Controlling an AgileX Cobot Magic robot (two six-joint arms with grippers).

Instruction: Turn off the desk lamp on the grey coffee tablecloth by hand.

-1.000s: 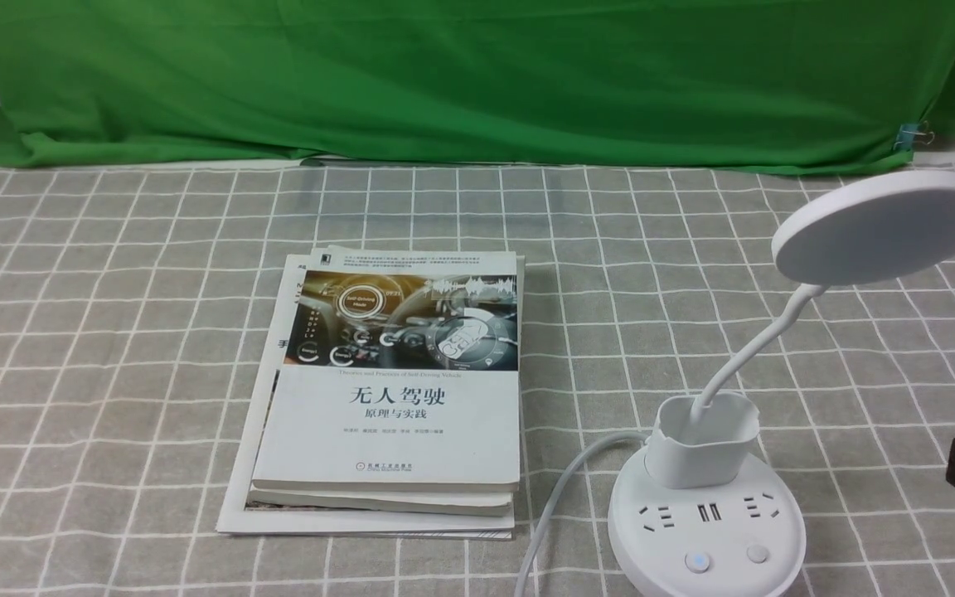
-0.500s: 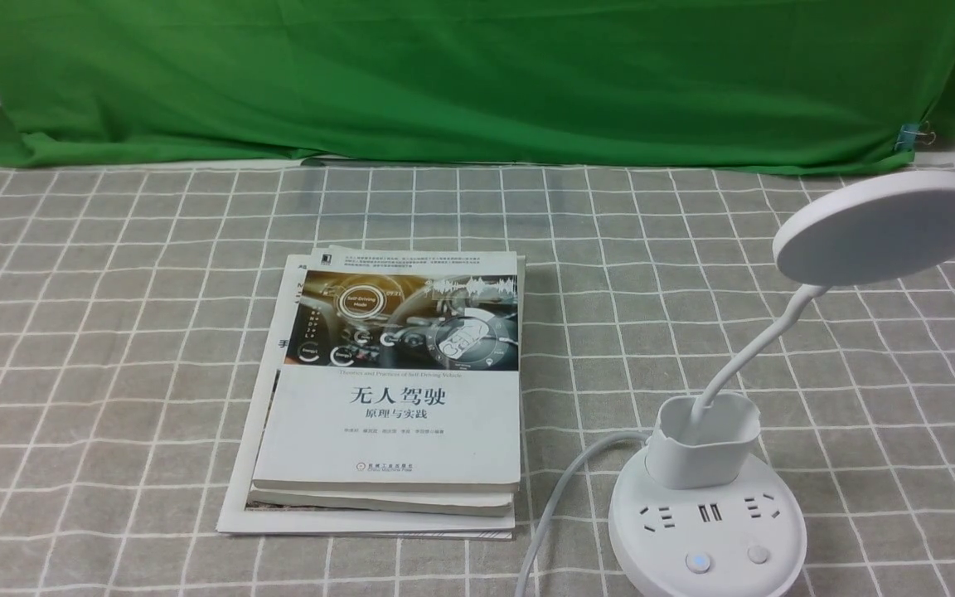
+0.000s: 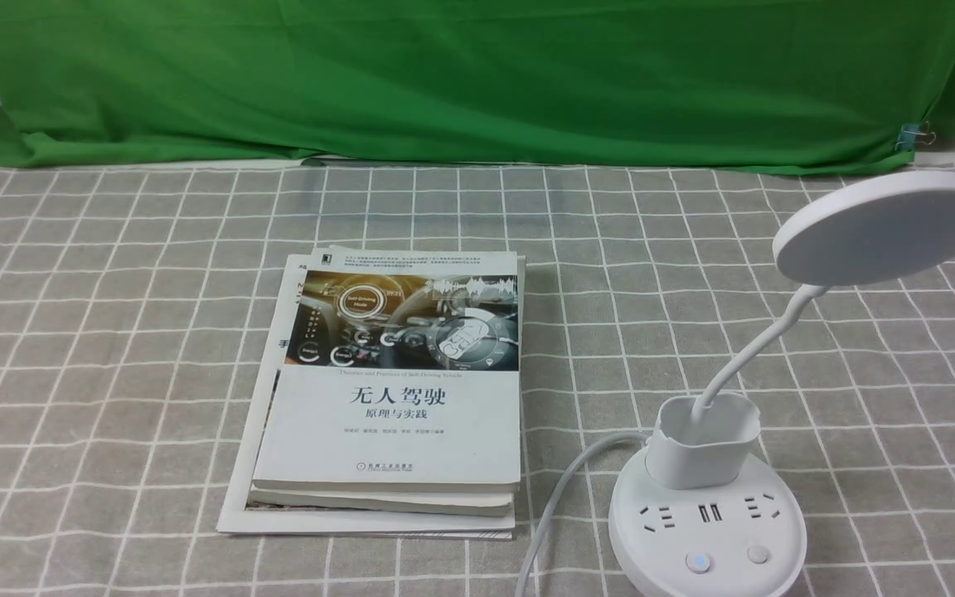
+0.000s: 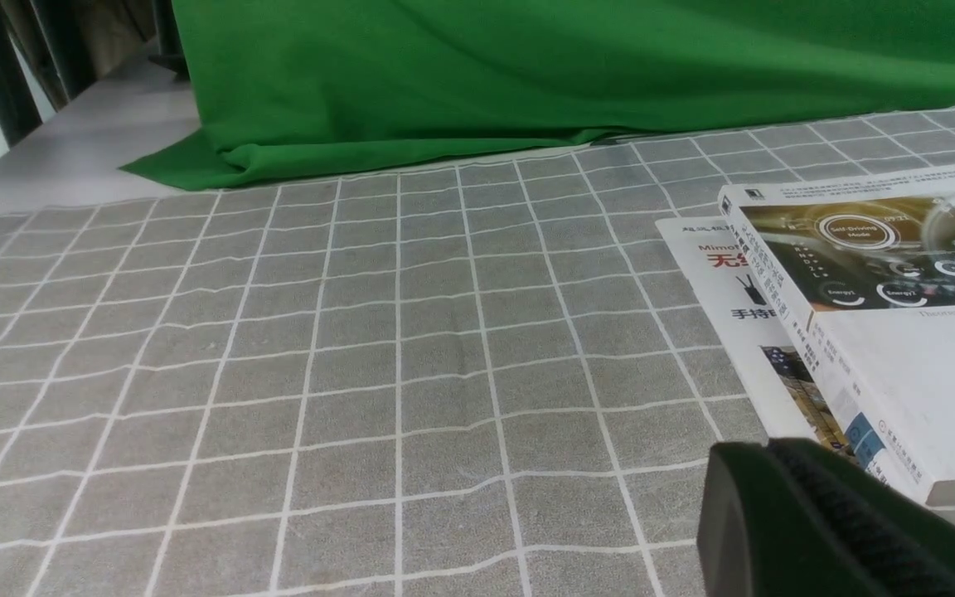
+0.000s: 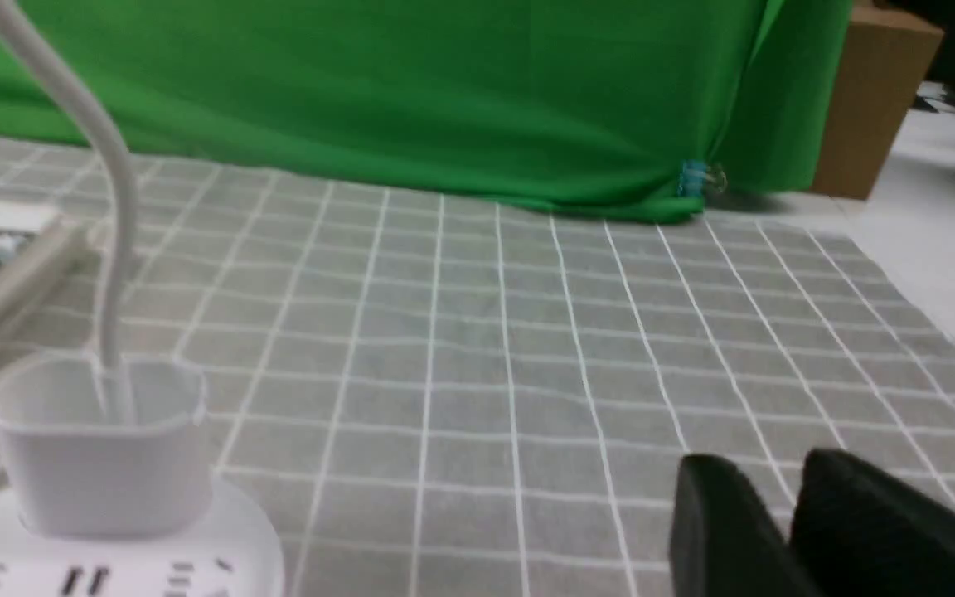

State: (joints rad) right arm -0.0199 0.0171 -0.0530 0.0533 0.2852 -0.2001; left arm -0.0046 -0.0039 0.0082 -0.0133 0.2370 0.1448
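So, the desk lamp [image 3: 708, 531] is found on the right side of the grey coffee tablecloth [image 3: 113, 332], close to the near edge, with its round base sat flat on the cloth. A small cup holder [image 3: 703, 452] is perched on the back of the base, and the thin neck [image 3: 755, 348] is curved up out of it to the flat disc head [image 3: 884, 228], which is tilted and leans out to the right. Two round buttons are seen at the front of the base: the left button [image 3: 697, 562] has a faint blue dot in it, the right button [image 3: 757, 554] is plain white. A white cable [image 3: 560, 489] is run off from the base's left side toward the near edge. Just left of the lamp, a stack of books [image 3: 395, 398] is laid flat, not touching it. The green backdrop cloth [image 3: 477, 75] is draped along the far side, pinned with a blue clip [image 3: 908, 137]. The right hand [image 5: 776, 473] is only caught in its own wrist view, low over the cloth and off to the side of the base, fingers a bit apart with nothing between them, nothing touched. The left hand [image 4: 776, 497] is parked near the books' corner; it's clenched shut with nothing in it.
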